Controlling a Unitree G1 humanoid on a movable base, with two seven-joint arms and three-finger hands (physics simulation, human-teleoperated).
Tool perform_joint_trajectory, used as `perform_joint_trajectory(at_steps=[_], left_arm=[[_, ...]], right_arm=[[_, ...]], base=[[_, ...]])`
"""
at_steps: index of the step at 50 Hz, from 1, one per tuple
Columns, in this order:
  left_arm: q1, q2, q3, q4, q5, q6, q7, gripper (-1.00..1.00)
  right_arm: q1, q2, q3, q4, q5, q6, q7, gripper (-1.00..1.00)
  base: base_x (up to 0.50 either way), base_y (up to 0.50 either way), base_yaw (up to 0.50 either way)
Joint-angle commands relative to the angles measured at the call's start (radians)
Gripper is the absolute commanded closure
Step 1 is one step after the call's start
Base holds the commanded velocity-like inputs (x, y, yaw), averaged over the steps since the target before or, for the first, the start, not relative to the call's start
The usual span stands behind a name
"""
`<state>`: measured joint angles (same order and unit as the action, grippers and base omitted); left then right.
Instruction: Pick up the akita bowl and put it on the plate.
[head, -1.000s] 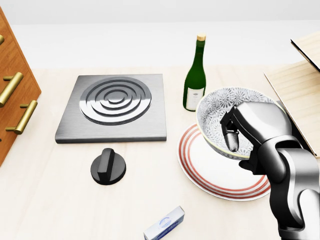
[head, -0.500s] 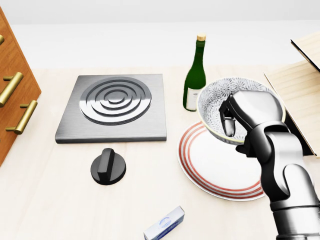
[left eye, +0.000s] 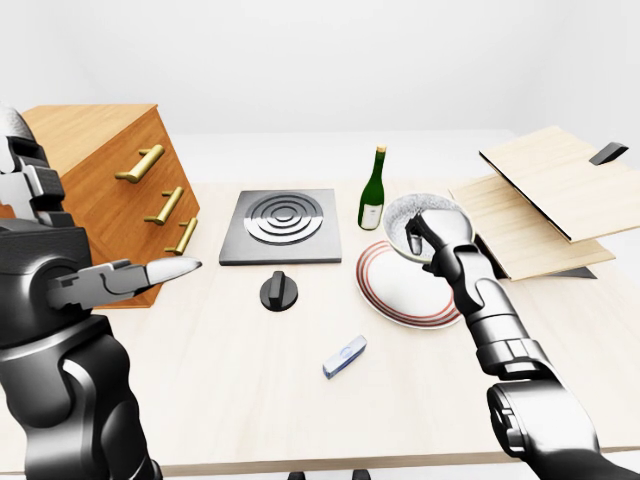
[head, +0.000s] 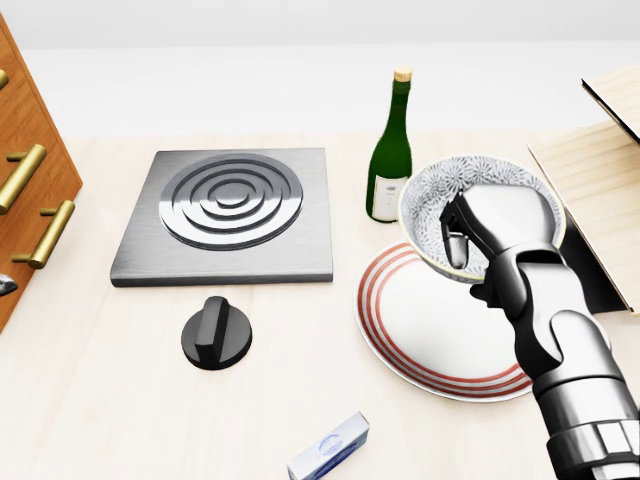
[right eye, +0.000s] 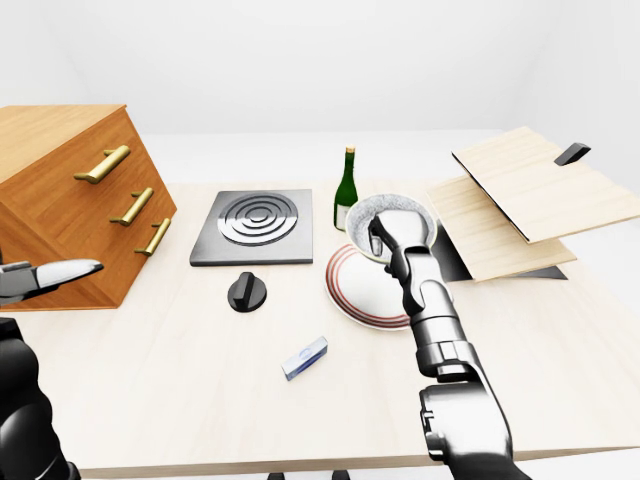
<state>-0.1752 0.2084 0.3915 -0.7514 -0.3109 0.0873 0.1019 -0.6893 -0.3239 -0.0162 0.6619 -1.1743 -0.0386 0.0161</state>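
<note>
While gripped, akita bowl overhanging plate edge.

We saw a pale, matt wooden table carrying a brushed-metal burner plate, a glossy black plastic knob and a shiny green glass bottle with a paper label. The plate looked like smooth glazed ceramic with red rings, and the bowl like glazed ceramic with a fine grey pattern inside. The right hand was glossy black, and the drawer cabinet was warm varnished wood with brass-coloured handles.
</note>
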Motion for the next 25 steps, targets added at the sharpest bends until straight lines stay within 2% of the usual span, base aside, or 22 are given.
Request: perform_joint_trajectory(at_steps=[1, 6, 8, 25], left_arm=[[-0.002, -0.002, 0.0, 0.002, 0.004, 0.0, -0.004, -1.0], [0.003, -0.009, -0.006, 0.005, 0.007, 0.0, -0.001, -1.0], [0.001, -0.007, -0.008, 0.001, 0.006, 0.0, 0.001, -1.0], [0.013, -0.017, -0.023, 0.001, 0.022, 0.0, -0.004, -1.0]], right_arm=[[-0.008, -0.003, 0.004, 0.087, -0.019, -0.018, -0.099, 1.0], [0.001, -0.004, 0.004, 0.074, -0.013, -0.014, -0.096, 1.0], [-0.002, -0.002, 0.007, 0.092, -0.011, -0.023, -0.118, 1.0], [-0.013, 0.015, 0.025, 0.17, -0.013, -0.027, -0.188, 1.0]], base=[[0.0, 0.0, 0.0], [0.0, 0.0, 0.0], [0.0, 0.0, 0.0], [0.0, 0.0, 0.0]])
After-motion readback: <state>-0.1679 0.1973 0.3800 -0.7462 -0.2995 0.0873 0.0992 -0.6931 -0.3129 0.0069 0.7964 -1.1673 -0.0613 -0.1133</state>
